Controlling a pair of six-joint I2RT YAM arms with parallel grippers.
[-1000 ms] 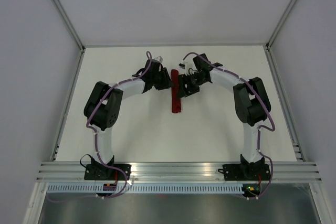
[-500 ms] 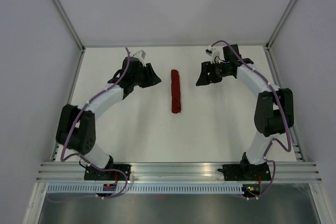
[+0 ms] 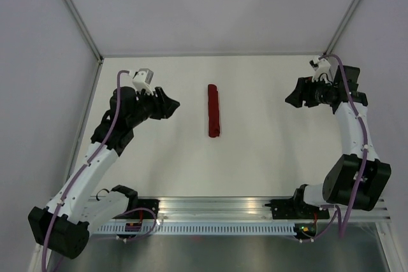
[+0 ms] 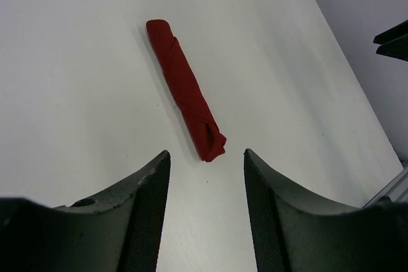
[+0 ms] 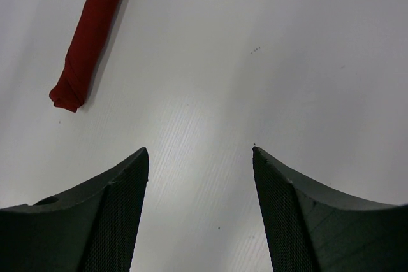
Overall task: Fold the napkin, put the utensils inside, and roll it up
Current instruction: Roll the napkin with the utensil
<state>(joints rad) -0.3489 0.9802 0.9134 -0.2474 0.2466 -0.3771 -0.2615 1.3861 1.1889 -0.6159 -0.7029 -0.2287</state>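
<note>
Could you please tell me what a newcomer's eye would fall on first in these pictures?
The dark red napkin, rolled into a tight tube, lies alone in the middle of the white table. The left gripper and right gripper hang well off to either side of it, both open and empty.

A matte white tabletop (image 3: 255, 157) lies under the left hand (image 3: 171, 104) and the right hand (image 3: 291, 99). It shows a few tiny dark specks (image 5: 255, 50) just ahead of the right hand. Pale walls (image 3: 210, 11) stand beyond both hands and to their outer sides, joined by slim metal corner posts (image 3: 73, 11). Behind the hands, at the tabletop's near edge, runs a ribbed aluminium rail (image 3: 217, 207), with a slotted white strip (image 3: 217, 228) just below it.
</note>
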